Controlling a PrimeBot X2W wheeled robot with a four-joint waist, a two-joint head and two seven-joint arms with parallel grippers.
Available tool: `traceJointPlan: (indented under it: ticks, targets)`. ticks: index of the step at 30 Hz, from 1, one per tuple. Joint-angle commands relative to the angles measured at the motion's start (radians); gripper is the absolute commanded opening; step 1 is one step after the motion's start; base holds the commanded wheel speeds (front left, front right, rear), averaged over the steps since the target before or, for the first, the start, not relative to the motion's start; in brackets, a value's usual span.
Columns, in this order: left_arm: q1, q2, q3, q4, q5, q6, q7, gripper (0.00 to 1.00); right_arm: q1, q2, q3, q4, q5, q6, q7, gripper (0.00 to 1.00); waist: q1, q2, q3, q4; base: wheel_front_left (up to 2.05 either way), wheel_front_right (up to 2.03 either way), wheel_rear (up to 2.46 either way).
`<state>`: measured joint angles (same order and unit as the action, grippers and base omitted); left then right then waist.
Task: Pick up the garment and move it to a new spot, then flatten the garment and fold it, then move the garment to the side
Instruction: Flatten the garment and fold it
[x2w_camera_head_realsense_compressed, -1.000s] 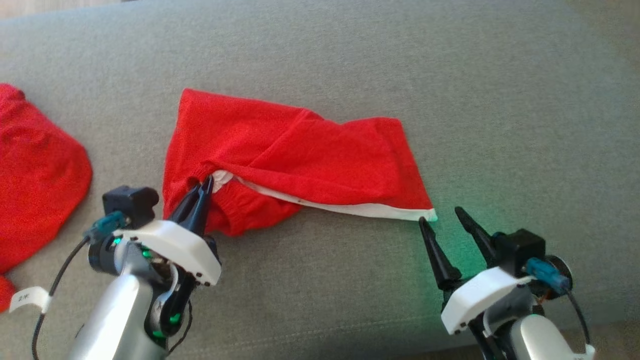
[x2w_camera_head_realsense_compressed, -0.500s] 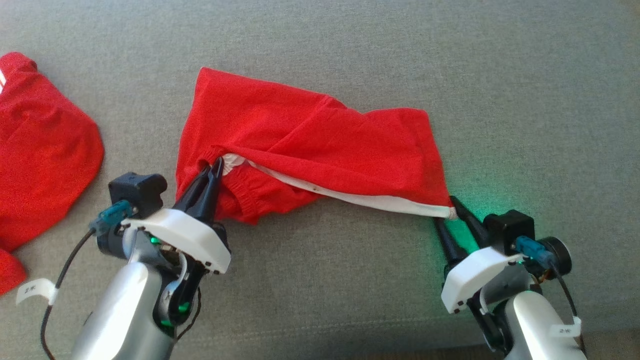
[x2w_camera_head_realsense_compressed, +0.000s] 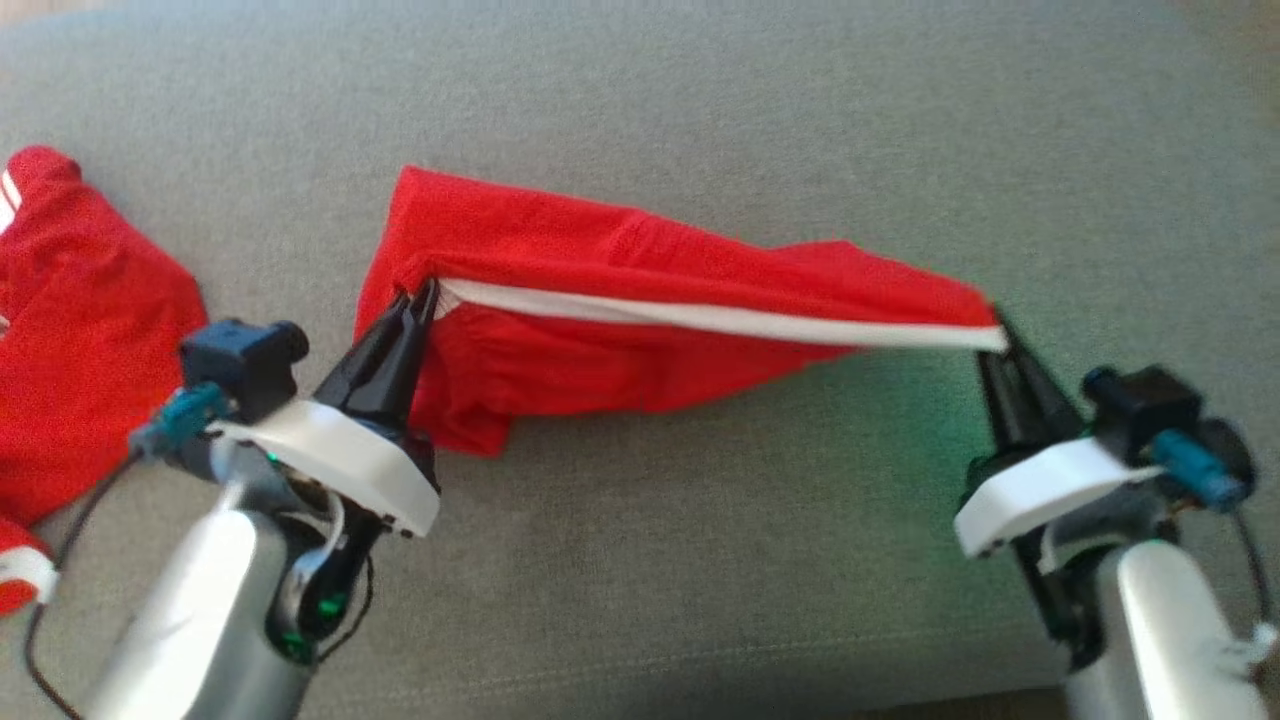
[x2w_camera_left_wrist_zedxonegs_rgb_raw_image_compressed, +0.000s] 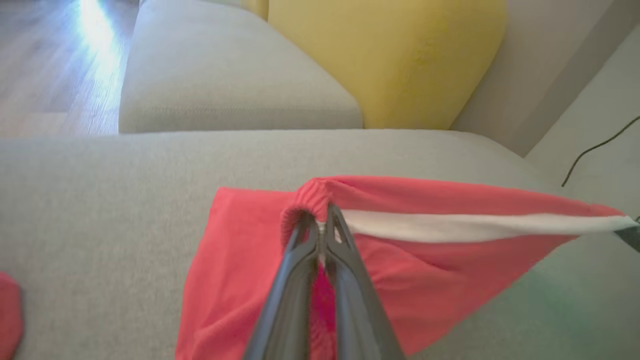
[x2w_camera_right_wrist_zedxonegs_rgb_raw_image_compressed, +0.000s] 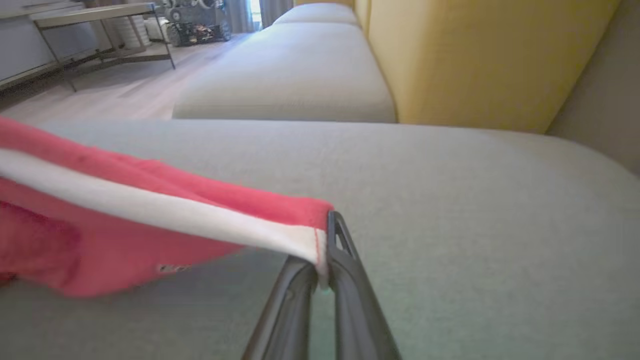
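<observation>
The garment (x2w_camera_head_realsense_compressed: 640, 330) is red cloth with a white stripe along one edge, stretched between both grippers above the grey sofa seat (x2w_camera_head_realsense_compressed: 700, 100). My left gripper (x2w_camera_head_realsense_compressed: 425, 295) is shut on its ribbed left end, seen close in the left wrist view (x2w_camera_left_wrist_zedxonegs_rgb_raw_image_compressed: 322, 227) with the garment (x2w_camera_left_wrist_zedxonegs_rgb_raw_image_compressed: 425, 250) hanging below. My right gripper (x2w_camera_head_realsense_compressed: 1000, 335) is shut on the white-striped right corner; in the right wrist view (x2w_camera_right_wrist_zedxonegs_rgb_raw_image_compressed: 322, 260) the garment (x2w_camera_right_wrist_zedxonegs_rgb_raw_image_compressed: 125, 225) runs off to the left. The garment's lower part still sags toward the seat.
A second red garment (x2w_camera_head_realsense_compressed: 80, 340) with white stripes lies on the seat at the far left. A yellow back cushion (x2w_camera_left_wrist_zedxonegs_rgb_raw_image_compressed: 390, 60) stands behind the seat, and another grey seat cushion (x2w_camera_right_wrist_zedxonegs_rgb_raw_image_compressed: 285, 75) adjoins it. Wooden floor (x2w_camera_left_wrist_zedxonegs_rgb_raw_image_compressed: 45, 60) lies beyond.
My right gripper closed on the garment's white-striped corner and pulled it up and to the right. The stripe edge now runs taut between both grippers. The head camera shifted too.
</observation>
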<state>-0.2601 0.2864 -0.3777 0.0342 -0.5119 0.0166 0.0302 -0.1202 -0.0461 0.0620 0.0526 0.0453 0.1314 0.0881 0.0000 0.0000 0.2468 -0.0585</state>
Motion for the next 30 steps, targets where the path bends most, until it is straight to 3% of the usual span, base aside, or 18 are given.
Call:
traceJointPlan:
  ticks: [1, 8, 18, 25, 30]
  targets:
    - [-0.063, 0.046, 0.046, -0.066, 0.009, 0.0, 0.012, 0.0, -0.056, -0.009, -0.003, -0.065, -0.011, -0.001, 0.017, 0.0, 0.0, 0.0, -0.019, -0.01, 0.0, 0.0, 0.0]
    - [-0.164, 0.091, 0.064, -0.203, 0.015, -0.011, 0.071, 0.0, -0.197, -0.032, -0.06, -0.194, 0.049, -0.001, 0.103, 0.0, 0.0, 0.0, -0.067, -0.016, 0.0, 0.0, 0.0]
    - [-0.336, 0.109, 0.08, -0.298, 0.019, -0.025, 0.123, 0.0, -0.359, -0.091, -0.103, -0.329, 0.102, -0.001, 0.227, 0.0, 0.0, 0.0, -0.11, -0.012, 0.0, 0.0, 0.0]
    - [-0.368, 0.087, 0.084, -0.256, -0.005, -0.025, 0.112, 0.0, -0.4, -0.092, -0.111, -0.299, 0.152, -0.001, 0.244, 0.0, 0.0, 0.0, -0.054, -0.007, 0.0, 0.0, 0.0]
    - [-0.502, 0.06, 0.088, -0.127, -0.006, -0.055, 0.066, 0.0, -0.559, -0.107, -0.099, -0.183, 0.205, -0.001, 0.231, 0.0, 0.0, 0.0, 0.035, -0.002, 0.0, 0.0, 0.0]
